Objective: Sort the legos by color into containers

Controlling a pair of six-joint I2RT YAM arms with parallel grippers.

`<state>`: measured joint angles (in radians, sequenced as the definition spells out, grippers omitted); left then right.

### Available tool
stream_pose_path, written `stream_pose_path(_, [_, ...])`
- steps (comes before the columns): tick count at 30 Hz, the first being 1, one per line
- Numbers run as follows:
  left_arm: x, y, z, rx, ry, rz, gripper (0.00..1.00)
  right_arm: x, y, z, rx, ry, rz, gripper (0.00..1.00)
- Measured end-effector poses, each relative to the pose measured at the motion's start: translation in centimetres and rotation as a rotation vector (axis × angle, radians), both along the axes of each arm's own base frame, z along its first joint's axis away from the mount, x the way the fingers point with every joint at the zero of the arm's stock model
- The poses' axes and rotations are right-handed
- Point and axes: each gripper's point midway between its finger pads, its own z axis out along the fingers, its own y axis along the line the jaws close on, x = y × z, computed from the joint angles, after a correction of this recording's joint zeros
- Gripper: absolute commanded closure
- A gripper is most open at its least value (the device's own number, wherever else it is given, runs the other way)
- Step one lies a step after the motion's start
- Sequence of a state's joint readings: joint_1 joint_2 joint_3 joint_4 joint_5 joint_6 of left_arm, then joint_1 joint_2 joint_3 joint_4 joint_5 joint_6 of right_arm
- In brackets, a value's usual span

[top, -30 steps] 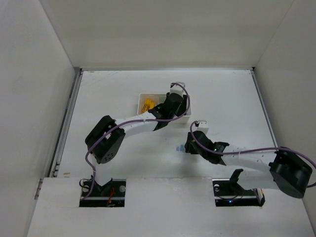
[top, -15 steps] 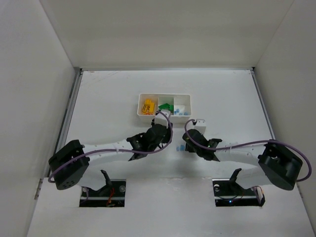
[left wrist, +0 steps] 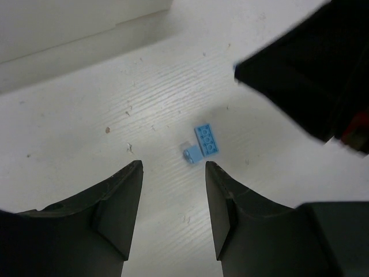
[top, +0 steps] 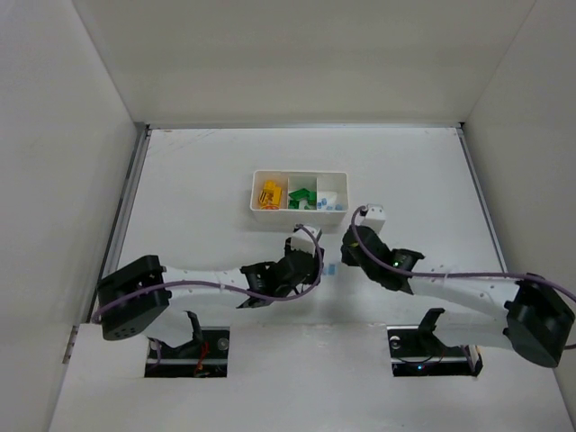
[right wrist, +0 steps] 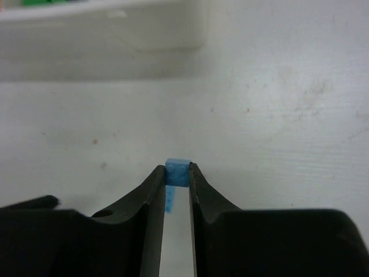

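A light blue brick (right wrist: 177, 173) is gripped between the closed right fingers (right wrist: 151, 196) near the middle of the table (top: 198, 180), likely for carrying to the tray (top: 255, 189) nearer the far edge, while the left fingers (left wrist: 115, 202) are held open above two more blue pieces (left wrist: 204, 141).

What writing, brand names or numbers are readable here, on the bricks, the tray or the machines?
No text can be read anywhere.
White plastic three-compartment tray: blank walls.
Loose light blue studded plastic brick: bare studs; lettering, if any, too small to tell.
Light blue plastic brick pinched in the right claw: the same.
White-and-black robot arms: no legible label.
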<state>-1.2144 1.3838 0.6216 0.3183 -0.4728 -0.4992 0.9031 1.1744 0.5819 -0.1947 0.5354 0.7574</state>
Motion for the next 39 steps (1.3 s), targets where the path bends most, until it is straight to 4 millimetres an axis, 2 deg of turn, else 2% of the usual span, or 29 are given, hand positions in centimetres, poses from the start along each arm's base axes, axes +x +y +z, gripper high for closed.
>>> stream_pose_path(2, [-0.4,-0.1,-0.8,0.021,0.008,-0.009,0.55,1.5,0.0,2.5,0.029,-0.049,-0.008,0.78])
stream_pose_path(5, [-0.8,-0.3,-1.9,0.047,0.019,-0.017,0.55,5.3,-0.2,6.6,0.064,-0.136,-0.043,0.77])
stream_pose_path(8, [-1.2,-0.5,-2.3,0.061,0.021,-0.024,0.55,8.8,-0.1,9.1,0.080,-0.194,-0.062,0.76])
stream_pose_path(11, [-1.4,-1.2,-2.3,0.063,0.017,-0.032,0.55,11.9,0.5,9.9,0.080,-0.212,-0.058,0.67])
stream_pose_path(14, [-1.6,-2.0,-2.1,0.056,0.013,-0.039,0.55,13.9,1.3,9.2,0.072,-0.199,-0.040,0.52])
stream_pose_path(15, [-1.6,-2.2,-2.1,0.056,0.012,-0.041,0.55,14.2,1.4,8.8,0.067,-0.192,-0.034,0.51])
stream_pose_path(17, [-1.6,-2.5,-2.1,0.054,0.011,-0.043,0.56,14.1,1.5,8.3,0.058,-0.180,-0.022,0.51])
stream_pose_path(20, [-1.6,-2.7,-2.4,0.060,0.012,-0.045,0.58,13.6,1.4,9.0,0.072,-0.199,-0.011,0.53])
stream_pose_path(23, [-1.6,-2.7,-2.7,0.070,0.014,-0.045,0.59,12.2,0.5,9.9,0.096,-0.229,-0.009,0.54])
stream_pose_path(26, [-1.6,-2.7,-3.2,0.085,0.017,-0.043,0.61,10.5,-0.5,9.9,0.119,-0.244,-0.015,0.55])
stream_pose_path(32, [-1.4,-2.7,-4.6,0.121,0.026,-0.039,0.63,6.8,-1.0,7.2,0.139,-0.203,0.011,0.55])
stream_pose_path(39, [-0.9,-3.3,-4.6,0.128,0.021,-0.037,0.65,3.3,-0.5,4.2,0.165,-0.145,0.047,0.55])
